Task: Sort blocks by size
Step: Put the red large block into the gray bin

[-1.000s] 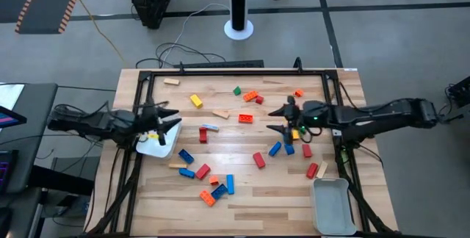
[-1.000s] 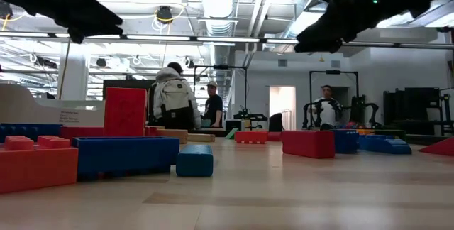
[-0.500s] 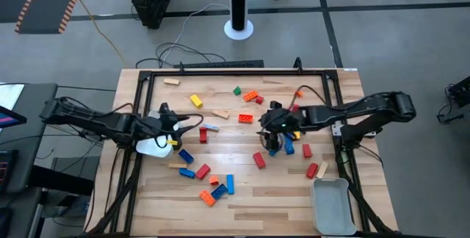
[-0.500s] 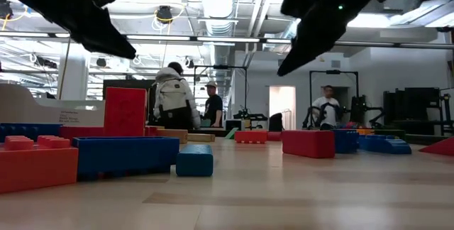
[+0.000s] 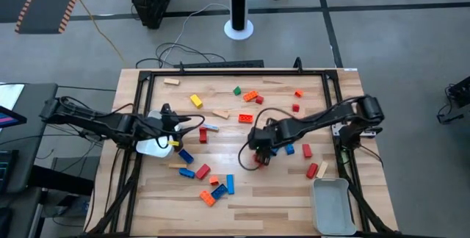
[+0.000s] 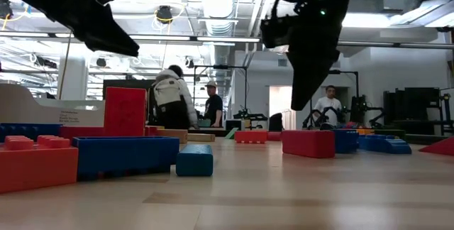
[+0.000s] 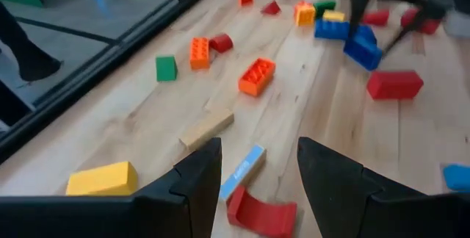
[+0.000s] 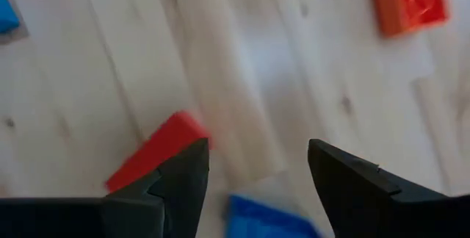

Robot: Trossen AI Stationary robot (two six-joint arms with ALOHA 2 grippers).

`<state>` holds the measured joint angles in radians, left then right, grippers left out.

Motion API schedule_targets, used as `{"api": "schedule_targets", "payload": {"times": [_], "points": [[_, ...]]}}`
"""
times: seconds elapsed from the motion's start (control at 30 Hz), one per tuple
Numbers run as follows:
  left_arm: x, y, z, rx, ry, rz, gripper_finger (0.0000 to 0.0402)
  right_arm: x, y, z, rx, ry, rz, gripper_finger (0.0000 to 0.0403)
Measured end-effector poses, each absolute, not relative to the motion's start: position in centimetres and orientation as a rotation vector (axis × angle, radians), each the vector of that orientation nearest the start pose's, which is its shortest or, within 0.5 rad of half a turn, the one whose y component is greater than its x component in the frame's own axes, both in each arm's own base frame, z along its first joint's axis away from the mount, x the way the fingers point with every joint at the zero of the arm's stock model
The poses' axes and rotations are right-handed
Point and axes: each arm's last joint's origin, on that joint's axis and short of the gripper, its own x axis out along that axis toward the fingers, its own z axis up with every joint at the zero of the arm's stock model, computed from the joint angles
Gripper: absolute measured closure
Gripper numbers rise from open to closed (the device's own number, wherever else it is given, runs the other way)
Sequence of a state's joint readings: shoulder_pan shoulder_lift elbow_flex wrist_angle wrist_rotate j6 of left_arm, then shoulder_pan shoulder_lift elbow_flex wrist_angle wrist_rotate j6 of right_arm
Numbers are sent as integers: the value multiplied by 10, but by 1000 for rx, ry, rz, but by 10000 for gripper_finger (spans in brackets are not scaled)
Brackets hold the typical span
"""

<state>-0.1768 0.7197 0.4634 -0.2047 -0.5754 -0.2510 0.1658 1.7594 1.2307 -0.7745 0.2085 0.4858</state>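
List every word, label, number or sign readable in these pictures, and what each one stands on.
None can be read.
Pale blue block between the left gripper fingers: dark print on its top, too blurred to read.
White tray at the left of the low view: a line of small print, too small to read.

The blocks [image 5: 202, 170] are red, blue, orange, yellow, green and tan. The counter [image 5: 235, 197] is pale striped wood. Both trays [image 5: 332, 206] are white.
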Motion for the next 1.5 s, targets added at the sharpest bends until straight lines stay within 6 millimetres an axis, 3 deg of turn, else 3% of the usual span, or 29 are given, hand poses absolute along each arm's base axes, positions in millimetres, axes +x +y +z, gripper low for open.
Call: {"api": "schedule_targets", "payload": {"times": [0.3, 0.5, 0.63, 1.0, 1.5], "points": [[157, -12, 234, -74, 365, 441, 227, 354, 75, 193, 333, 1299, -480, 141], [157, -13, 234, -82, 369, 416, 227, 356, 86, 174, 412, 1356, -543, 141], [157, -13, 234, -82, 371, 412, 227, 355, 91, 174, 432, 1346, -553, 141], [157, -13, 233, -67, 375, 408, 227, 359, 94, 171, 438, 1307, -513, 142], [156, -14, 230, -87, 413, 371, 227, 365, 91, 147, 403, 1398, -447, 150]]}}
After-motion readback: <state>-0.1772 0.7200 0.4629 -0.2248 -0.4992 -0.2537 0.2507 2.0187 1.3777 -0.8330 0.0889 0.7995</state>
